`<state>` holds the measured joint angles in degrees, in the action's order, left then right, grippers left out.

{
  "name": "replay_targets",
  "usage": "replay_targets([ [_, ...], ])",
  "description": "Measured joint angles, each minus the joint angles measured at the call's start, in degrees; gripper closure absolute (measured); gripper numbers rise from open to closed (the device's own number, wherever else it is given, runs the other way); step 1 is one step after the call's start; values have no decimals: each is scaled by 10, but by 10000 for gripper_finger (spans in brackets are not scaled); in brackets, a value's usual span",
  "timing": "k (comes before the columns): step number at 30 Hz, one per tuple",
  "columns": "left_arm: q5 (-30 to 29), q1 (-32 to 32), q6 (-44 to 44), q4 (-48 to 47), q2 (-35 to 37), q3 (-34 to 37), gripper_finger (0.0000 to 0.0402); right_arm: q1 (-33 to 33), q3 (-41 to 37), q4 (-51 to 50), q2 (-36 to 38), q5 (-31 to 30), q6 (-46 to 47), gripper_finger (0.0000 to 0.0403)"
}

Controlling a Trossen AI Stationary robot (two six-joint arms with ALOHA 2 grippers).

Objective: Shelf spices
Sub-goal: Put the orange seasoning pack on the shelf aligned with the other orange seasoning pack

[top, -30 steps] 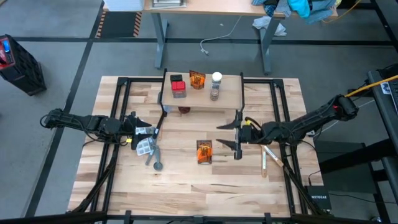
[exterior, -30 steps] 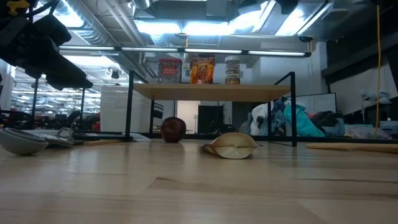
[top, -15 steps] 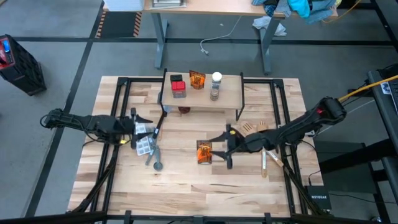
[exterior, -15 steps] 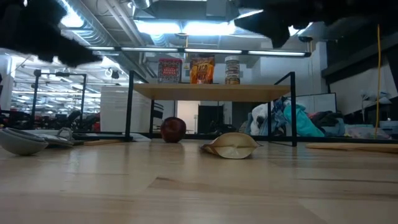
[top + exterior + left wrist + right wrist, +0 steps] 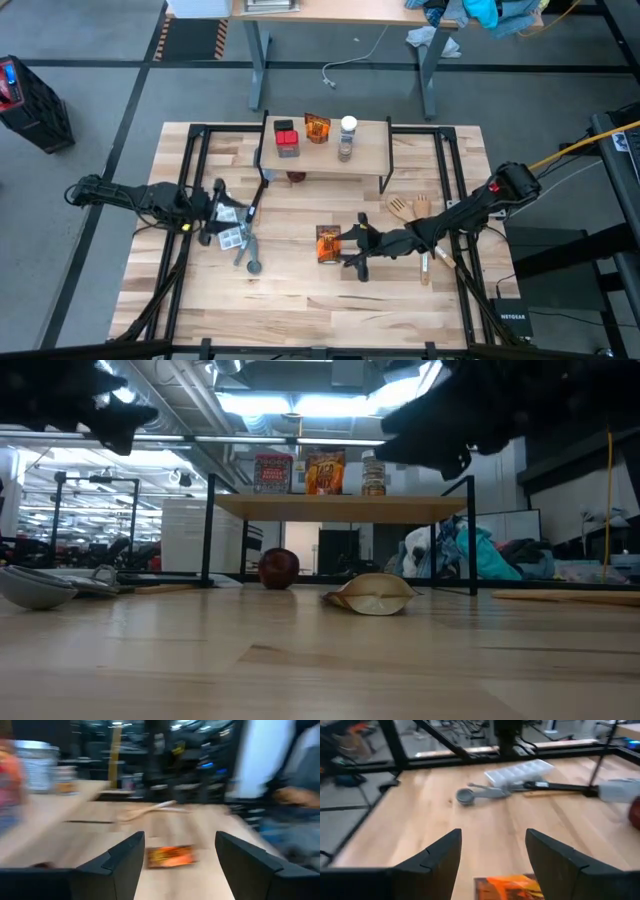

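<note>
On the wooden table (image 5: 300,310), the right claw (image 5: 352,250) hovers open and empty at three o'clock of an orange spice packet (image 5: 328,243). The left claw (image 5: 212,213) waits open at nine o'clock. Three spices stand on the shelf (image 5: 370,155) at twelve.

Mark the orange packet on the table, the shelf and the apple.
Orange packet (image 5: 328,244), high view: middle of its printed face.
Shelf (image 5: 372,148), high view: bare board right of the jars.
Apple (image 5: 279,568), low view: middle of its red side, under the shelf.
</note>
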<state>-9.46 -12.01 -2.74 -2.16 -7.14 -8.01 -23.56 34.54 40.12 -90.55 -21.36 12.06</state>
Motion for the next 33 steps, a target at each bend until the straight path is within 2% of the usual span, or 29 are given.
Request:
replay_targets([
  [4,117,0,-11,5,0,0,167,-1,0,-47,-5,-51,0,176],
  [7,193,0,-21,48,0,12,167,-1,0,-98,-5,-79,21,176],
  [11,238,0,-25,129,0,40,167,-1,0,-144,-5,-87,55,176],
  [14,213,0,-40,154,-1,61,167,-1,0,-164,-5,-92,72,176],
  [16,139,0,-86,151,-4,74,167,-1,0,-187,-5,-95,91,176],
  [18,60,0,-126,105,-16,75,166,-1,0,-212,-5,-96,122,176],
  [20,13,0,-154,82,-36,75,166,-1,0,-241,-5,-97,155,176],
  [27,-2,0,-192,162,-132,75,167,-1,-1,-273,-5,-97,211,176],
  [33,-2,0,-169,258,-233,71,167,-1,-1,-271,-5,-103,221,176],
])
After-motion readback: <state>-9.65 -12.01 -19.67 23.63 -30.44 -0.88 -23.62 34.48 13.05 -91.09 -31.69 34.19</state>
